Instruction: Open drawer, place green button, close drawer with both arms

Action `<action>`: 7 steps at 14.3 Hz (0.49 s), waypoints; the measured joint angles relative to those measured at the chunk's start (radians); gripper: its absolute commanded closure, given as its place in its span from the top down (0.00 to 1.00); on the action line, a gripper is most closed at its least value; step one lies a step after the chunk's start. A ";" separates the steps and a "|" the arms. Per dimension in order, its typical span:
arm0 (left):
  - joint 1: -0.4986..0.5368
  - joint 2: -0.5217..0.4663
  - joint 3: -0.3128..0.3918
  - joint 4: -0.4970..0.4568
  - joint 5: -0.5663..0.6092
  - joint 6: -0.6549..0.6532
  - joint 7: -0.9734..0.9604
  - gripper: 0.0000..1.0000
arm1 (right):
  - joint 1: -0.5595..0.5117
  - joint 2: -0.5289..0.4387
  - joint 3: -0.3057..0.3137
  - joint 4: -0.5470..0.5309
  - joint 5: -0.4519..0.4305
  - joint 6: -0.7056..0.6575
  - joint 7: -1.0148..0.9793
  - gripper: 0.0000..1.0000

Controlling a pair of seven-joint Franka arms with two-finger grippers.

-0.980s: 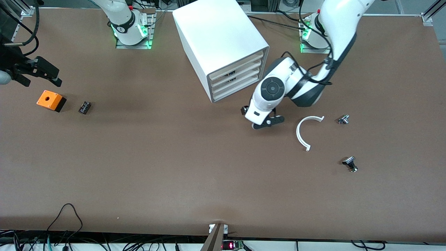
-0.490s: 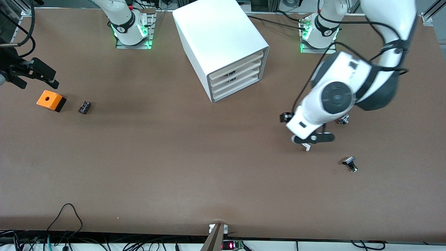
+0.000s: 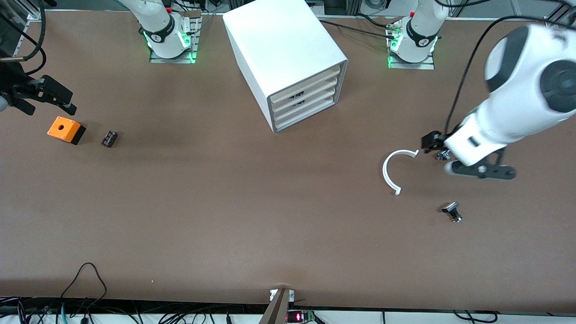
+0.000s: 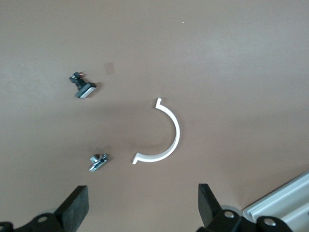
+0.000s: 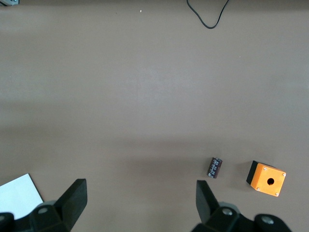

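Note:
The white cabinet (image 3: 288,54) stands between the two arm bases, and its bottommost drawer (image 3: 302,119) sits flush with the front, shut like the three above it. A corner of the cabinet shows in the left wrist view (image 4: 285,205). The green-capped button is not in view. My left gripper (image 3: 458,157) hangs open and empty over the table, above the silvery small part (image 3: 443,155); its jaws (image 4: 142,198) stand wide apart. My right gripper (image 3: 45,100) waits open and empty (image 5: 140,193) at the right arm's end of the table, above the orange box (image 3: 65,129).
A white C-shaped ring (image 3: 390,173) (image 4: 166,140) lies beside the silvery part (image 4: 98,162). A black-capped small button (image 3: 451,211) (image 4: 83,87) lies nearer the front camera. A small dark cylinder (image 3: 109,138) (image 5: 215,167) lies beside the orange box (image 5: 266,178).
My left arm has swung from in front of the cabinet toward its own end of the table, passing over the white ring to the silvery part. The right gripper has barely shifted.

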 measured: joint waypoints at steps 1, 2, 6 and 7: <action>-0.003 -0.043 0.032 -0.031 -0.008 -0.001 0.018 1.00 | 0.000 0.002 0.000 0.000 0.000 0.000 0.000 1.00; -0.007 -0.085 0.062 -0.063 -0.020 -0.002 0.029 1.00 | 0.000 0.003 0.000 0.000 0.000 0.000 0.000 1.00; -0.045 -0.228 0.163 -0.177 -0.033 0.017 0.066 1.00 | 0.000 0.003 0.000 0.004 0.000 0.000 0.000 1.00; -0.051 -0.248 0.177 -0.196 -0.033 0.025 0.075 1.00 | 0.000 0.003 0.000 0.004 0.000 0.000 0.000 1.00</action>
